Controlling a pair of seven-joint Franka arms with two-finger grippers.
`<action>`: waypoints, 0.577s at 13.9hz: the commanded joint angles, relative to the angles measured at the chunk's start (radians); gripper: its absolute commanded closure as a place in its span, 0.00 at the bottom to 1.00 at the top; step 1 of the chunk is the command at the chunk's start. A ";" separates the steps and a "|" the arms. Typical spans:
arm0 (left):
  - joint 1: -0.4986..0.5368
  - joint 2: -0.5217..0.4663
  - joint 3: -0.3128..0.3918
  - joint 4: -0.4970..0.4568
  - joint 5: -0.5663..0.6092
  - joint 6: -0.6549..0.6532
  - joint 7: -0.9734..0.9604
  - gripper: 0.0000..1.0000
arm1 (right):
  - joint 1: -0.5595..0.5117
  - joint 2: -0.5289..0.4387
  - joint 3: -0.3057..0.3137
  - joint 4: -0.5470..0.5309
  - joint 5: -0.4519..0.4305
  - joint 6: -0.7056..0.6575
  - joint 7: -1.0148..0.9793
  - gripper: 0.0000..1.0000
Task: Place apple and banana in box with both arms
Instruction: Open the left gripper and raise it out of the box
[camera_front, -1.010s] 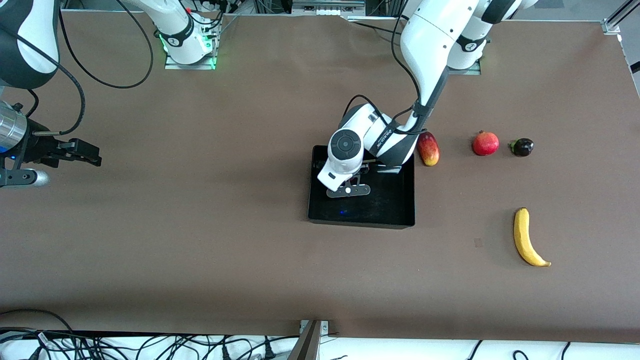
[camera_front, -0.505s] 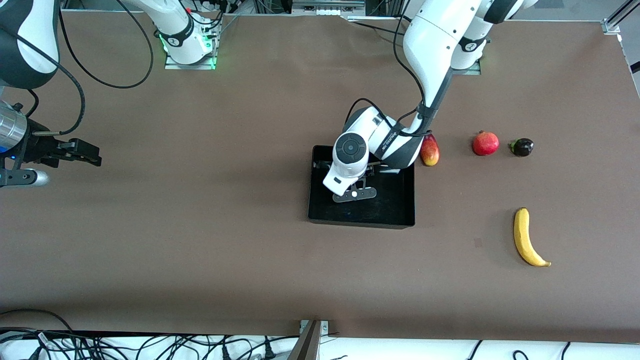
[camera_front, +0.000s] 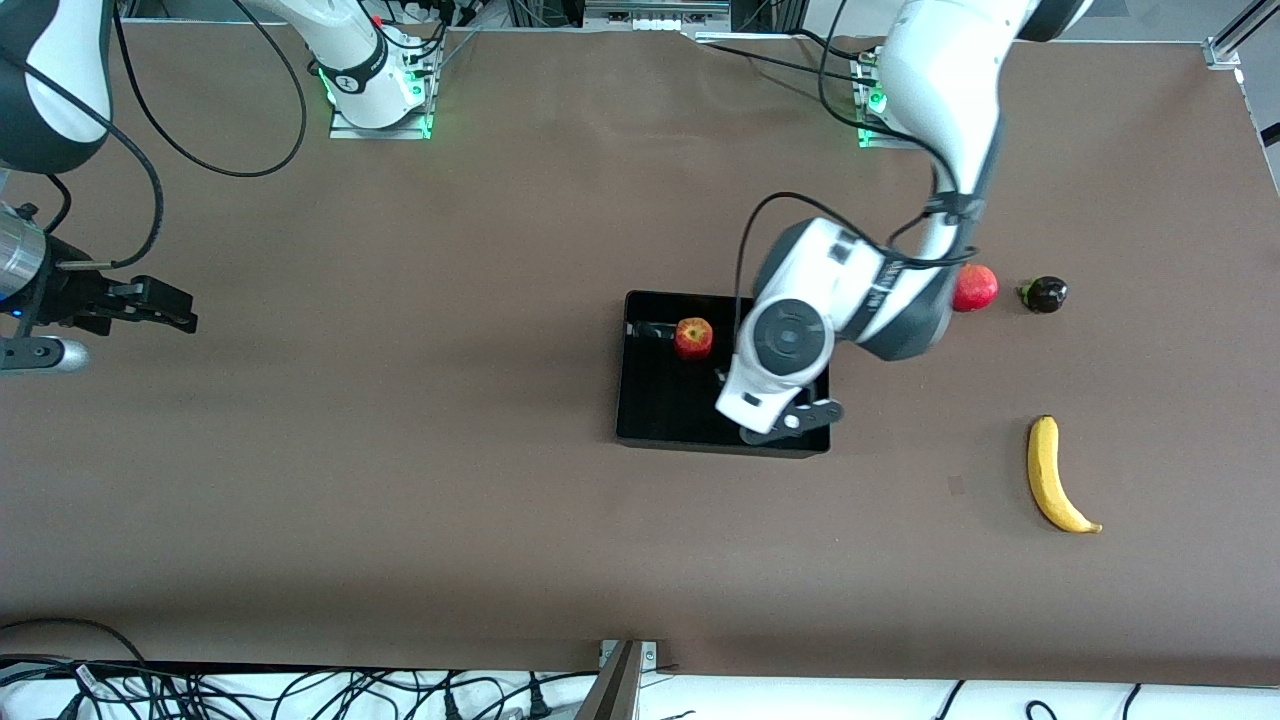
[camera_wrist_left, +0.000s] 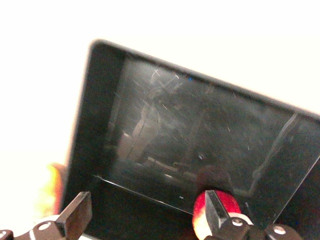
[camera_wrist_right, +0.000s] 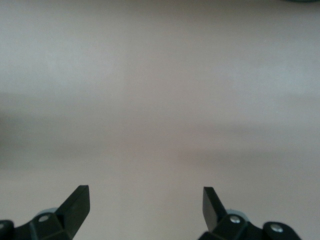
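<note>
Brown table (camera_front: 400, 480) | apple (camera_front: 693, 338) in box (camera_front: 660, 420) | left pincer (camera_wrist_left: 145, 217) open

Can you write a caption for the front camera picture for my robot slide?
The apple sits in the box, the open left gripper above it; the banana waits on the table.

A round red pomegranate (camera_front: 977, 288) lies on the brown paper-covered table (camera_front: 400, 480), partly hidden, and a small dark purple fruit with a green stem (camera_front: 1044, 294), possibly a mangosteen, sits near it toward the table's end. Tangled black cables (camera_front: 300, 695) run along the table's nearest edge.
</note>
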 joint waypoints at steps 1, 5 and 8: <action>0.139 -0.051 -0.006 0.003 -0.014 -0.028 0.158 0.00 | -0.008 -0.009 -0.001 0.028 0.005 -0.014 -0.014 0.00; 0.382 -0.071 -0.003 0.003 0.038 -0.018 0.511 0.00 | -0.006 -0.014 -0.001 0.025 0.013 -0.014 -0.014 0.00; 0.509 -0.059 -0.003 -0.001 0.055 0.045 0.674 0.00 | -0.005 -0.016 0.000 0.025 0.013 -0.041 -0.015 0.00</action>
